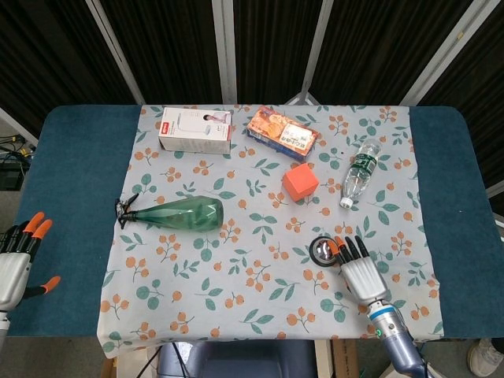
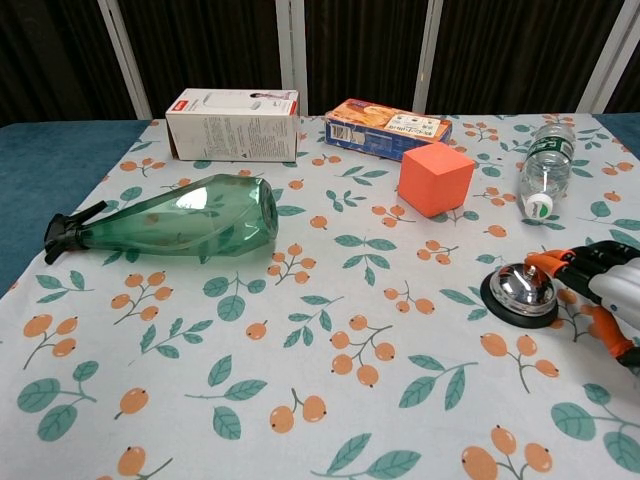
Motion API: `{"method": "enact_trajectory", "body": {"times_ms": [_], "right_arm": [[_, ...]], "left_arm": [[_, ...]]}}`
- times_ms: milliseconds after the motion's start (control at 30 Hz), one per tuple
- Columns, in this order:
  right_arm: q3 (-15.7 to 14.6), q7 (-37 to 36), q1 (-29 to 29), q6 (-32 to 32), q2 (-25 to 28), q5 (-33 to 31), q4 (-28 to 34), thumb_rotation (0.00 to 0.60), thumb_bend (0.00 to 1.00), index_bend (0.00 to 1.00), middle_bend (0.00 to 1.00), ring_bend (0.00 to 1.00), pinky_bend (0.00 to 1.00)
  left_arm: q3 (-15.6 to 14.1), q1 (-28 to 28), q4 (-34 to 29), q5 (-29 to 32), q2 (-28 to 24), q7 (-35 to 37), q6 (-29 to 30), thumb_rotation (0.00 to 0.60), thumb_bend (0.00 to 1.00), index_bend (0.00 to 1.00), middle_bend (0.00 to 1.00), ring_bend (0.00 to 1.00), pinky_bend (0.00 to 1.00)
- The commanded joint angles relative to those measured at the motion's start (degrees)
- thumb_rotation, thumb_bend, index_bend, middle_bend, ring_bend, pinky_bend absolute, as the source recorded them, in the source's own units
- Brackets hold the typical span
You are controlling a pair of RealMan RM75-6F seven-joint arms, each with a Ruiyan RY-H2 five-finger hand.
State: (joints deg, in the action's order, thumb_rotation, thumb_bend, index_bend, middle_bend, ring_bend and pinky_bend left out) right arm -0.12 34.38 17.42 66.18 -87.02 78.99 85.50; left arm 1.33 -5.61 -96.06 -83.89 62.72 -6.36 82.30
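The right hand (image 1: 361, 268) lies low over the surface (image 1: 71, 173), palm down, with its orange-tipped fingers (image 2: 548, 262) stretched out and spread apart. It holds nothing. The fingertips sit just beside the round shiny silver bell on a black base (image 1: 323, 250), at the bell's right edge; I cannot tell if they touch it. The bell stands on the flowery cloth (image 1: 260, 291) near the front of the surface, well apart from the other things.

The left hand (image 1: 17, 260) hangs off the left side of the surface, far from everything. Its fingers are spread wide and it holds nothing.

A green see-through spray bottle with a black nozzle (image 1: 175, 213) lies on its side in the left half of the cloth. An orange cube (image 1: 300, 182) stands behind the bell, closer to the middle. A clear plastic water bottle with a white cap (image 1: 358, 172) lies on its side to the right of the cube. At the back sit a white box with a red label (image 1: 195, 131) and a flat orange and blue snack box (image 1: 282, 133), side by side.
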Motion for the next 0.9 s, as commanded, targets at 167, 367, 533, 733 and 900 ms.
{"method": "enact_trajectory", "body": {"times_ms": [167, 367, 533, 733, 900], "right_arm": [[4.27, -4.31, 0.40, 6.60, 2.25, 3.37, 3.42, 0.600, 0.92, 0.00, 0.00, 0.00, 0.00], [5.49, -7.39, -2.36, 12.31, 8.37, 3.79, 7.95, 0.600, 0.49, 0.00, 0.00, 0.00, 0.00], [3.57, -9.44, -6.56, 15.10, 14.69, 2.09, 11.60, 0.600, 0.32, 0.00, 0.00, 0.00, 0.00], [0.80, -13.36, -10.46, 18.75, 19.30, 4.55, 11.85, 0.600, 0.21, 0.00, 0.00, 0.00, 0.00], [0.28, -17.12, -11.22, 20.11, 19.58, 7.38, 10.57, 0.600, 0.21, 0.00, 0.00, 0.00, 0.00]], "left_arm": [[0.05, -0.01, -0.02, 0.17, 0.02, -0.02, -0.07, 0.600, 0.00, 0.00, 0.00, 0.00, 0.00], [-0.05, 0.01, -0.10, 0.27, -0.07, -0.21, -0.23, 0.600, 0.00, 0.00, 0.00, 0.00, 0.00], [-0.20, -0.01, -0.17, -0.13, -0.06, -0.73, -0.12, 0.600, 0.00, 0.00, 0.00, 0.00, 0.00], [-0.03, -0.02, 0.17, 0.19, 0.08, -0.96, -0.10, 0.600, 0.00, 0.00, 0.00, 0.00, 0.00], [0.27, 0.01, 0.07, 0.72, 0.03, -0.78, -0.02, 0.600, 0.00, 0.00, 0.00, 0.00, 0.00]]}}
